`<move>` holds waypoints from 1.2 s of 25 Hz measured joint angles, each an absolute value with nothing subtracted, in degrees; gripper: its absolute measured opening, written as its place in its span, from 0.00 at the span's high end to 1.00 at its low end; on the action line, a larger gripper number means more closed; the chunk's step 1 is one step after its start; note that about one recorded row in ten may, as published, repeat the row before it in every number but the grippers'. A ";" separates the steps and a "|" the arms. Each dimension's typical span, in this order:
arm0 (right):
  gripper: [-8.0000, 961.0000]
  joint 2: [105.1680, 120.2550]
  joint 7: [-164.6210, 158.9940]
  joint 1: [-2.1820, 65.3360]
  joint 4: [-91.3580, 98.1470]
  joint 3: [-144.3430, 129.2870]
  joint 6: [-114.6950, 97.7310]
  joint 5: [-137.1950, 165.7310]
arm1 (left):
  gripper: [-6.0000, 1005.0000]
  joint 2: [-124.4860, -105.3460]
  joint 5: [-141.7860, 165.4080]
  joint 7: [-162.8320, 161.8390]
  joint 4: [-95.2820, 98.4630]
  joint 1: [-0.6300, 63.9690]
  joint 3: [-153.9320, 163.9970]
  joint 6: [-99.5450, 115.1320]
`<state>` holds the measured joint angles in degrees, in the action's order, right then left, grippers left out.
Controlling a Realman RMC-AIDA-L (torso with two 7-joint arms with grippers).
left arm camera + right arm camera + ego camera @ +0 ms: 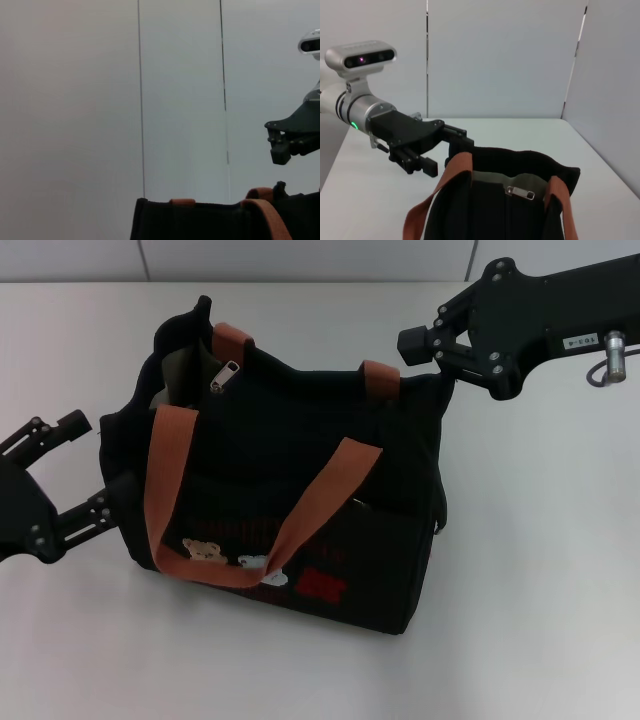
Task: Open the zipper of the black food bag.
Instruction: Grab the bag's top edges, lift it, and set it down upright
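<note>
White tabletop [540, 590] carried the black food bag [300, 500] at centre, its zipper [224, 375] pull lying at the gaping far-left end. Left gripper [88, 468] straddled the bag's left wall, fingers apart — right gripper [425, 348] sat at the far-right corner, fingers closed.

Matte black bolted linkage grippers, left [95, 465] and right [425, 345]; silver wrist camera [361, 56], green light.

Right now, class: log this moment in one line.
bag upright | pull tab free | left claw open at bag end | right claw by far corner
</note>
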<state>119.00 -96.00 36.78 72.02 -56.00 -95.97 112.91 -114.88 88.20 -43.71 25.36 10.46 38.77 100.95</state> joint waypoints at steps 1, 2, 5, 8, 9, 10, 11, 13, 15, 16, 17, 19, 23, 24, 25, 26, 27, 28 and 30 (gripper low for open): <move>0.98 119.00 -95.77 36.64 72.02 -55.99 -95.96 112.69 | 0.26 -115.00 88.38 -43.76 25.35 10.65 38.76 100.63; 0.98 119.00 -95.68 36.51 72.07 -55.98 -95.96 112.52 | 0.25 -115.16 88.48 -43.78 25.34 10.89 38.76 100.05; 0.98 119.00 -95.61 36.48 72.10 -55.98 -95.96 112.45 | 0.21 -115.59 88.51 -43.77 25.31 11.60 38.80 97.89; 0.97 119.00 -95.55 36.48 72.05 -55.98 -95.97 112.42 | 0.19 -115.72 88.55 -43.61 25.31 11.91 38.65 97.02; 0.97 119.00 -95.55 36.48 72.05 -55.98 -95.97 112.42 | 0.19 -115.72 88.55 -43.61 25.31 11.91 38.65 97.02; 0.97 119.01 -95.54 36.47 72.01 -55.98 -95.97 112.41 | 0.19 -115.72 88.55 -43.60 25.31 12.01 38.71 96.94; 0.97 119.00 -95.54 36.47 71.98 -55.98 -95.97 112.39 | 0.19 -115.74 88.64 -43.60 25.31 12.17 38.81 96.76; 0.97 119.00 -95.50 36.47 71.87 -55.99 -95.97 112.33 | 0.19 -115.89 89.08 -43.57 25.23 12.71 39.00 96.10; 0.97 119.00 -95.47 36.47 71.83 -55.99 -95.97 112.32 | 0.19 -115.94 89.13 -43.59 25.19 12.81 39.03 96.02; 0.97 119.00 -95.45 36.47 71.78 -55.99 -95.97 112.32 | 0.19 -116.06 89.34 -43.65 25.15 12.93 39.27 96.02; 0.97 119.00 -95.45 36.47 71.75 -55.99 -95.97 112.32 | 0.19 -116.26 89.57 -43.71 25.13 13.08 39.46 96.02; 0.97 119.00 -95.45 36.48 71.71 -56.03 -95.97 112.32 | 0.19 -116.96 90.50 -43.72 24.88 13.68 39.71 95.90; 0.97 119.00 -95.44 36.60 71.71 -56.29 -95.97 112.31 | 0.19 -118.31 92.28 -42.53 23.80 15.26 39.65 93.76; 0.97 119.00 -95.44 36.60 71.71 -56.29 -95.97 112.31 | 0.22 -118.42 92.30 -41.87 23.49 15.50 39.64 93.29; 0.97 119.00 -95.44 36.61 71.71 -56.37 -95.98 112.32 | 0.25 -118.42 92.30 -41.87 23.49 15.50 39.64 93.29; 0.97 119.00 -95.44 36.60 71.72 -56.37 -95.98 112.32 | 0.29 -118.43 92.30 -41.29 23.09 15.71 39.63 93.07; 0.97 119.00 -95.44 36.57 71.74 -56.32 -95.98 112.32 | 0.32 -118.39 92.30 -40.71 22.63 15.89 39.64 93.07; 0.96 119.01 -95.44 36.53 71.74 -56.27 -95.98 112.31 | 0.35 -118.36 92.20 -39.83 21.89 16.05 39.51 93.08; 0.96 119.00 -95.44 36.48 71.73 -56.09 -95.98 112.32 | 0.39 -118.38 92.19 -39.50 21.86 16.06 39.45 93.09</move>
